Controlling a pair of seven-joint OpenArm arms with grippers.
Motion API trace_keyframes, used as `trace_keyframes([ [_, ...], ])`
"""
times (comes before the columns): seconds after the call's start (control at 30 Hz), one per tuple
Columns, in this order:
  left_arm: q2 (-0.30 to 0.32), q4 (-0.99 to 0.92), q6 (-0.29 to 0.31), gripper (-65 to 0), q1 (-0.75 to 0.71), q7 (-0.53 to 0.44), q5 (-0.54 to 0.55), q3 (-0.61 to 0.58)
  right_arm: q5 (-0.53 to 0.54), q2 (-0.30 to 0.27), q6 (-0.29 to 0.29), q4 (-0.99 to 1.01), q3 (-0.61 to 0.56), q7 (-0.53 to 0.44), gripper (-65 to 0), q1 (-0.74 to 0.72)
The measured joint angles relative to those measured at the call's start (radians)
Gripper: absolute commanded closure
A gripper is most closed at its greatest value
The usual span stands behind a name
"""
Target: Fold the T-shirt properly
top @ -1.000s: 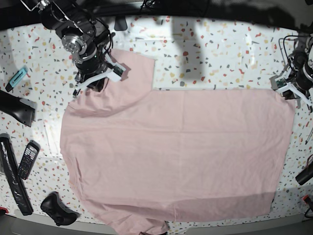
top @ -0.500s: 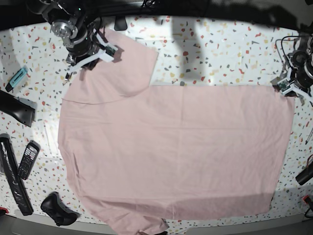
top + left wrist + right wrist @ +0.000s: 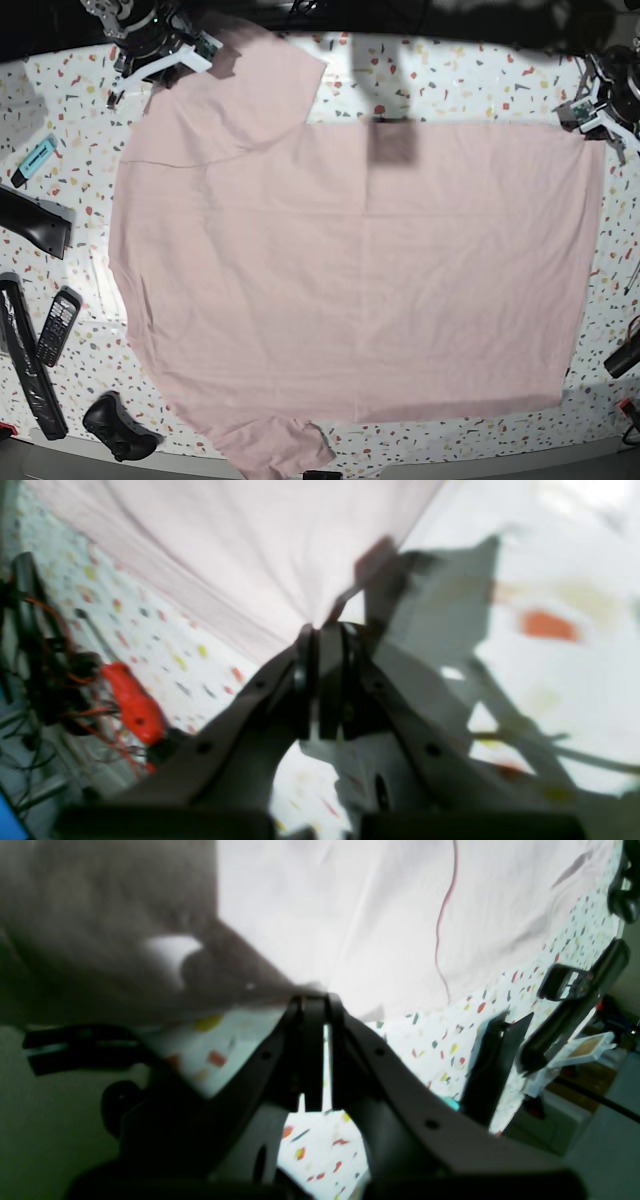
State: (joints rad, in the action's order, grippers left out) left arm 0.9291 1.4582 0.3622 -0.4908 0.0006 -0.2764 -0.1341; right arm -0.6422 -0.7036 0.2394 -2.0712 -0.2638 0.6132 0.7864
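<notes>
Right pincer [image 3: 314,1005] is sitting pressed together on the edge of the T-shirt [image 3: 350,290], at the far sleeve/shoulder corner, top left in the base view. Left pincer [image 3: 325,630] is likewise pinched shut on the far hem corner, top right in the base view. The cloth is running away from both pincers toward the near bench [image 3: 450,80] edge.

The shirt is lying spread flat, plain side up, its long axis running across the bench from collar end on the base view's left to hem on its right. Each arm is sitting right at its own far corner, so neither is nearer; the far edge is stretching between them. My read: the coming fold is turning on carrying that far edge over the body toward the near edge, both arms moving in parallel.

Around it:
- teal marker [image 3: 36,157], a black bar [image 3: 35,222], a remote [image 3: 57,327], and a black controller [image 3: 118,425], all just off the collar side
- the near sleeve [image 3: 270,450] is hanging at the near bench edge

Nothing is lying on the shirt itself. Clutter on the left is staying clear of a straight far-to-near sweep, I'd judge.
</notes>
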Motion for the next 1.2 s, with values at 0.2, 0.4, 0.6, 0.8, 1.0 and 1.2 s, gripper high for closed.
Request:
trace_keyframes([
  [0.2, 0.001, 0.085, 0.012, 0.0, -0.151, 0.001, -0.01, 0.128, -0.007, 0.0, 0.0, -0.032, 0.001, 0.005, 0.0, 0.07],
  [0.4, 0.002, 0.124, 0.014, 0.0, -0.253, 0.002, -0.013, 0.216, -0.096, 0.0, -0.048, -0.039, 0.001, 0.049, 0.0, 0.17],
  [0.6, -0.001, 0.129, 0.019, 0.0, -0.293, -0.012, -0.071, 0.229, -0.177, 0.0, -0.102, -0.039, 0.0, 0.083, 0.0, 0.258],
  [0.8, -0.001, 0.129, 0.017, 0.0, -0.289, -0.021, -0.071, 0.233, -0.192, -0.002, -0.181, -0.083, 0.0, 0.084, 0.0, 0.266],
  [1.0, -0.001, 0.132, 0.016, 0.0, -0.284, -0.117, -0.04, 0.356, -0.103, 0.0, -0.211, -0.151, 0.029, 0.065, 0.0, 0.168],
  [1.2, -0.002, 0.132, 0.02, 0.0, -0.28, -0.122, -0.034, 0.398, -0.016, 0.003, -0.114, -0.149, 0.034, 0.063, 0.0, 0.1],
])
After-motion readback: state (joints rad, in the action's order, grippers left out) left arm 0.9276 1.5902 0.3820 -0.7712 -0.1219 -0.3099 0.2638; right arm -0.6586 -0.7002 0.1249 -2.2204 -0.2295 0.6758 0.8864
